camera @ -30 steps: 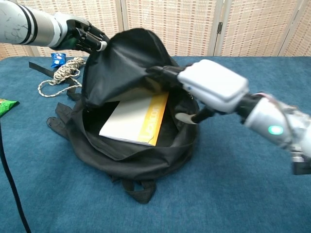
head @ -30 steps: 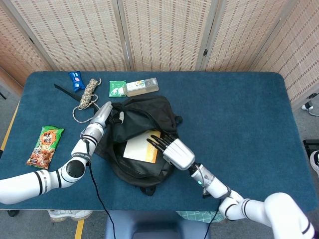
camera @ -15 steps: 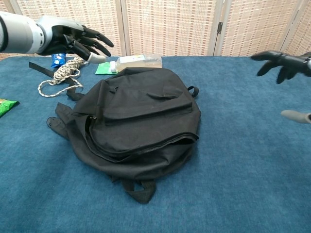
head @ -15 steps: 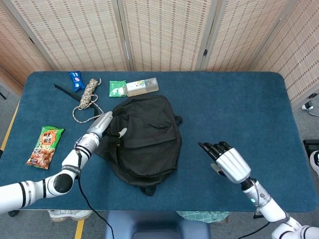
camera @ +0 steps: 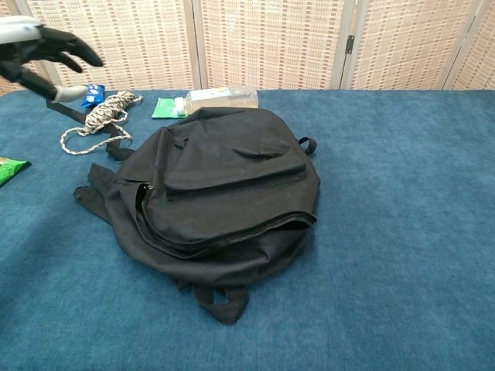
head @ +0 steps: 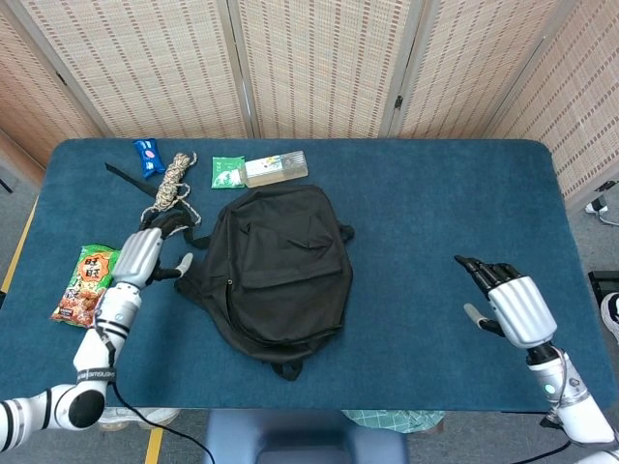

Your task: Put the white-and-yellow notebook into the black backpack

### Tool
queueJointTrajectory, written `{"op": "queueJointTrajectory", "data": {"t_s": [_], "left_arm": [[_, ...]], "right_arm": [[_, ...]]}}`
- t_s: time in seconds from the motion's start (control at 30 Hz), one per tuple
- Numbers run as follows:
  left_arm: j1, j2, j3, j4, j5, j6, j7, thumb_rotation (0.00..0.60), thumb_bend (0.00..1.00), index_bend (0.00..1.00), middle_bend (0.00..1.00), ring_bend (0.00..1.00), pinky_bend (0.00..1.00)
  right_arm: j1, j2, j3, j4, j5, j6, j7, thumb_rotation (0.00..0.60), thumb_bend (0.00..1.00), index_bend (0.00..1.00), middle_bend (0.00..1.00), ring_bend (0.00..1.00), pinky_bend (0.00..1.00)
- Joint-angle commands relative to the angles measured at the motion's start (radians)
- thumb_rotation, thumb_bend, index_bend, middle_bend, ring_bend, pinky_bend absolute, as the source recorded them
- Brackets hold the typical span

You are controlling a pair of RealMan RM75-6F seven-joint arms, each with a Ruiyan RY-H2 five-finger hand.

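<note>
rope (head: 170, 187), blue packet (head: 146, 153), clear bottle (head: 275, 167) behind black backpack (head: 279, 266); snack bag (head: 88, 283) far left. backpack flopped shut, notebook out of sight. left hand (head: 147, 253) and right hand (head: 509, 302) both spread, holding nothing.

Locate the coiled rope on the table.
The coiled rope lies at the table's far left, between the blue packet and the green pouch, just beyond the left hand.
</note>
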Motion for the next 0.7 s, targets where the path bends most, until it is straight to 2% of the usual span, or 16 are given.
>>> {"op": "queueJointTrajectory", "data": {"t_s": [0.03, 0.1, 0.2, 0.47, 0.7], "left_arm": [[0.128, 0.002, 0.091, 0.03, 0.149, 0.15, 0.012, 0.6, 0.46, 0.31, 0.22, 0.21, 0.03], [0.169, 0.002, 0.112, 0.039, 0.186, 0.198, 0.005, 0.6, 0.46, 0.31, 0.22, 0.21, 0.02], [0.239, 0.011, 0.149, 0.044, 0.236, 0.269, 0.003, 0.6, 0.46, 0.3, 0.21, 0.2, 0.01], [0.399, 0.018, 0.224, 0.015, 0.353, 0.439, 0.052, 0.6, 0.46, 0.3, 0.22, 0.19, 0.0], [0.474, 0.031, 0.263, -0.009, 0.42, 0.479, 0.119, 0.6, 0.45, 0.29, 0.22, 0.18, 0.0]], "right_arm": [[-0.045, 0.043, 0.011, -0.036, 0.037, 0.002, 0.033, 0.6, 0.32, 0.12, 0.15, 0.26, 0.23], [-0.068, 0.06, 0.011, -0.049, 0.05, 0.007, 0.041, 0.6, 0.32, 0.06, 0.12, 0.23, 0.2], [-0.113, 0.075, 0.02, -0.068, 0.079, 0.033, 0.026, 0.6, 0.32, 0.03, 0.09, 0.2, 0.18], [-0.209, 0.072, 0.028, -0.07, 0.119, 0.065, 0.049, 0.6, 0.32, 0.02, 0.08, 0.19, 0.17], [-0.247, 0.066, 0.043, -0.066, 0.111, 0.07, 0.056, 0.6, 0.32, 0.02, 0.08, 0.2, 0.17]]}}
